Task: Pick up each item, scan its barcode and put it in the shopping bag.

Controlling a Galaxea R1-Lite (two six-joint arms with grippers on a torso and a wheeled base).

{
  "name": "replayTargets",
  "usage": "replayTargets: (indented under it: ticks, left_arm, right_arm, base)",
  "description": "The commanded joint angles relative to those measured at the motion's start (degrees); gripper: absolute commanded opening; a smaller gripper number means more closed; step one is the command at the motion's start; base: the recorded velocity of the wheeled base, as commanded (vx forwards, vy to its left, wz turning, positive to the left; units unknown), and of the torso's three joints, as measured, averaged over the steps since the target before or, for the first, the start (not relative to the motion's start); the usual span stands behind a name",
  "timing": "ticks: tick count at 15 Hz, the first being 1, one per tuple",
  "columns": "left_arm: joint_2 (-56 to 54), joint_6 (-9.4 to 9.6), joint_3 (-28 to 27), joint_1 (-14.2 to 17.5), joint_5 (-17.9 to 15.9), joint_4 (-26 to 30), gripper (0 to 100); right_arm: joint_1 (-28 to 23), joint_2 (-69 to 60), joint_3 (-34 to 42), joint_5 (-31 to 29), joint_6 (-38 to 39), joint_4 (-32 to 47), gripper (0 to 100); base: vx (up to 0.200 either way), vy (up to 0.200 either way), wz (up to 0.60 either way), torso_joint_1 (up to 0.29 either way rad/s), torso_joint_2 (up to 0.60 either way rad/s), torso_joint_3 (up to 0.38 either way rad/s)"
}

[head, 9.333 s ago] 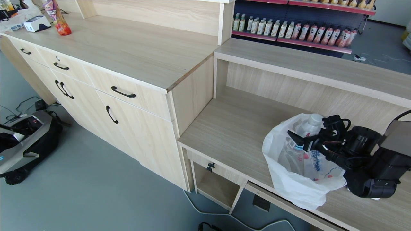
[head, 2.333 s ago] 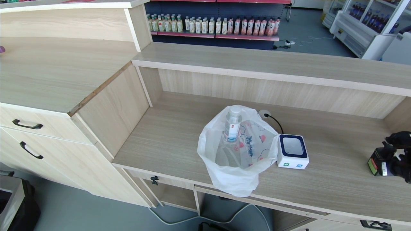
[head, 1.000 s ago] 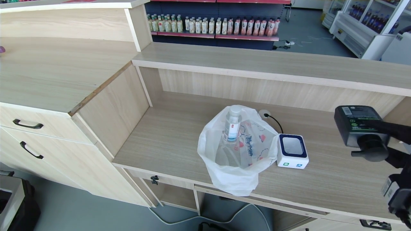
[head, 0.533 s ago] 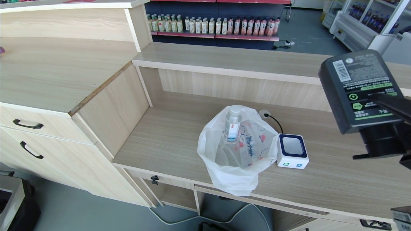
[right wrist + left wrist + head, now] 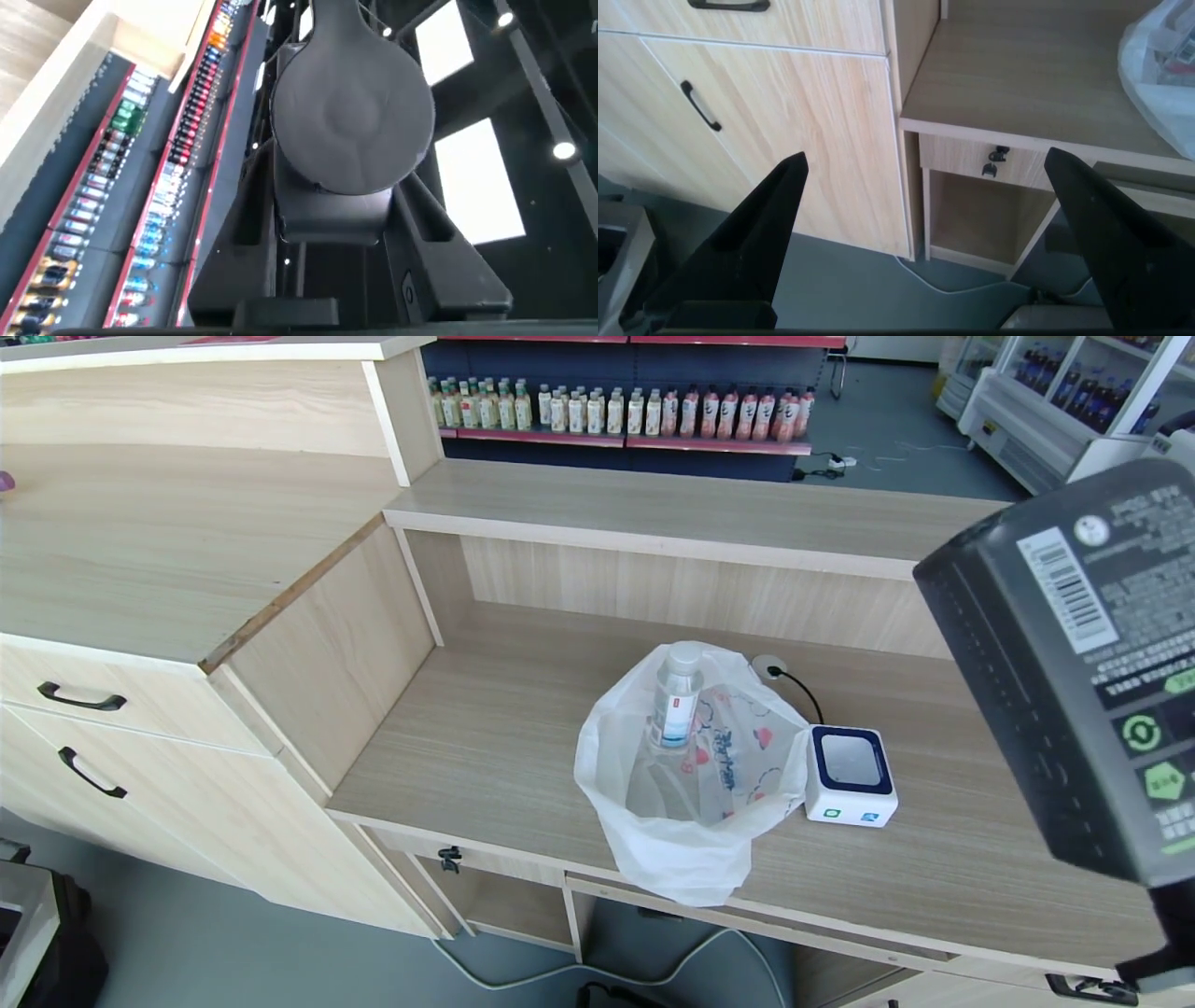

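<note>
A dark container (image 5: 1074, 672) with a white barcode label (image 5: 1067, 590) and green marks is held high at the right, close to the head camera. My right gripper (image 5: 350, 224) is shut on the dark container (image 5: 350, 121), a finger on each side below its round cap. The white shopping bag (image 5: 681, 840) stands open on the low counter with a clear water bottle (image 5: 676, 700) upright inside. A white scanner (image 5: 850, 775) with a dark top sits just right of the bag. My left gripper (image 5: 926, 155) hangs open over the floor, off the counter's left front corner.
A raised ledge (image 5: 691, 504) runs behind the low counter (image 5: 485, 737). A taller cabinet (image 5: 140, 560) with drawers stands to the left. A black cable (image 5: 798, 686) leads from the scanner to a hole in the counter. Shelves of bottles (image 5: 616, 411) line the back.
My right arm has lifted the dark container from low at the counter's right end up and towards the head camera, where it looms much larger. Bag, bottle and scanner have not moved.
</note>
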Motion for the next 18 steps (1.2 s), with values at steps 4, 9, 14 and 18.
replayTargets:
  ticks: [4, 9, 14, 18]
  left_arm:
    - [-0.02, -0.01, 0.0, 0.0, 0.01, -0.01, 100]
    - [-0.02, -0.01, 0.0, 0.0, 0.1, -0.01, 100]
    - [-0.02, -0.01, 0.0, 0.0, 0.01, -0.01, 100]
    - [-0.02, -0.01, 0.0, 0.0, 0.01, -0.01, 100]
  right_arm:
    - [-1.54, -8.34, 2.22, 5.81, -0.17, 5.36, 0]
    - [-1.45, -13.35, 3.81, 8.18, -3.51, 17.75, 0]
    - [-1.28, -14.23, 3.89, 8.27, -3.6, 20.21, 0]
    - [-1.28, -13.88, 3.89, 9.06, -3.69, 20.56, 0]
  base:
    - [0.0, 0.0, 0.0, 0.0, 0.0, 0.0]
    - [0.0, 0.0, 0.0, 0.0, 0.0, 0.0]
    - [0.0, 0.0, 0.0, 0.0, 0.0, 0.0]
    - [0.0, 0.0, 0.0, 0.0, 0.0, 0.0]
